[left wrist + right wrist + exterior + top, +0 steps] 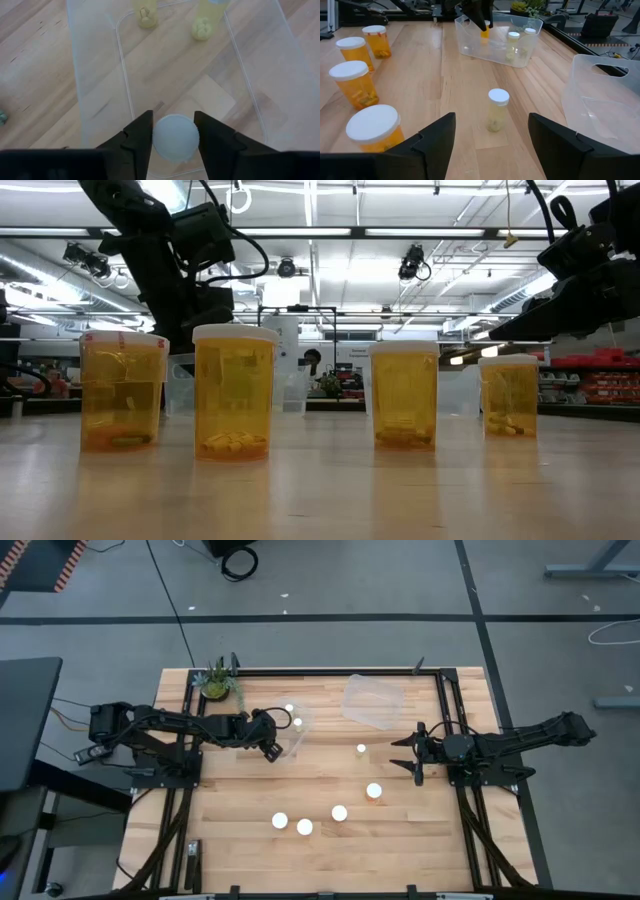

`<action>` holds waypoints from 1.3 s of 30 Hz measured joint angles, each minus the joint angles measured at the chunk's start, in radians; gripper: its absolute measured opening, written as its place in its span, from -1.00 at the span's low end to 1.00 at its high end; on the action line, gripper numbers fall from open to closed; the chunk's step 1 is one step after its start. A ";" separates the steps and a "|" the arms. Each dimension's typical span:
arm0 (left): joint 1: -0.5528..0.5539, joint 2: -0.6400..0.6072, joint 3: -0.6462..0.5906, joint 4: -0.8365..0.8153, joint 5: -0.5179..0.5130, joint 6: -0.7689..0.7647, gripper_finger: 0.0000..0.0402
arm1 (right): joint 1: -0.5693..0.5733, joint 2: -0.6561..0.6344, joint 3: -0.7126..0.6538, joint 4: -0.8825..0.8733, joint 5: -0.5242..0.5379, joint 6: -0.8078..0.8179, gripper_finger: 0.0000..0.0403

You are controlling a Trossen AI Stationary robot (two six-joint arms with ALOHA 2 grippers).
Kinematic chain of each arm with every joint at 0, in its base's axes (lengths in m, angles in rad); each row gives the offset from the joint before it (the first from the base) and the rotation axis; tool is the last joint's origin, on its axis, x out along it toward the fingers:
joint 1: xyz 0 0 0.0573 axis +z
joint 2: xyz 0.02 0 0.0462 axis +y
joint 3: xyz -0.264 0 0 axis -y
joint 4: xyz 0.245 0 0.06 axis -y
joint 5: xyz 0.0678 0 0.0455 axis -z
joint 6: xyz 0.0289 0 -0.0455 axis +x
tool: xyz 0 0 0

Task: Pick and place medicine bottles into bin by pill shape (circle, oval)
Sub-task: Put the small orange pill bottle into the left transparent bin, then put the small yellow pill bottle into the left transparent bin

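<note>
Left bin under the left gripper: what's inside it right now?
Inside the left bin, two capped bottles stand at its far end. The left gripper holds a third, white-capped bottle over the bin; the bin floor directly beneath it is hidden.

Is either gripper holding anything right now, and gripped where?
The left gripper holds a bottle by the sides of its white cap, above the left bin. The right gripper is open and empty.

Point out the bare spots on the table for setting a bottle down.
Free: the wood between the left bin and the front bottles, and the front-right corner. Crowded: the bottle row, and inside the left bin under the left gripper.
</note>
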 joint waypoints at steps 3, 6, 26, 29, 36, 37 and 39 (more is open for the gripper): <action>0.000 0.000 0.000 0.000 0.000 0.001 -0.19 | 0.000 0.000 0.000 0.000 0.000 0.000 0.28; 0.000 0.000 0.000 0.000 0.000 0.006 -0.18 | 0.000 0.000 0.000 0.000 0.000 0.000 0.28; -0.001 0.000 0.140 -0.002 -0.018 0.152 -0.12 | 0.000 0.000 0.000 0.000 0.000 0.000 0.28; -0.002 0.012 0.162 0.025 0.014 0.148 -0.14 | 0.000 0.000 0.000 0.000 0.000 0.000 0.28; -0.034 0.117 0.233 0.109 0.053 0.154 -0.14 | 0.000 0.001 0.000 0.000 0.000 0.000 0.28; -0.040 0.145 0.254 0.111 0.053 0.160 -0.14 | 0.000 0.002 0.000 0.001 0.000 0.000 0.28; -0.050 0.196 0.304 0.099 0.072 0.182 -0.14 | 0.000 0.004 0.000 0.000 0.000 0.000 0.28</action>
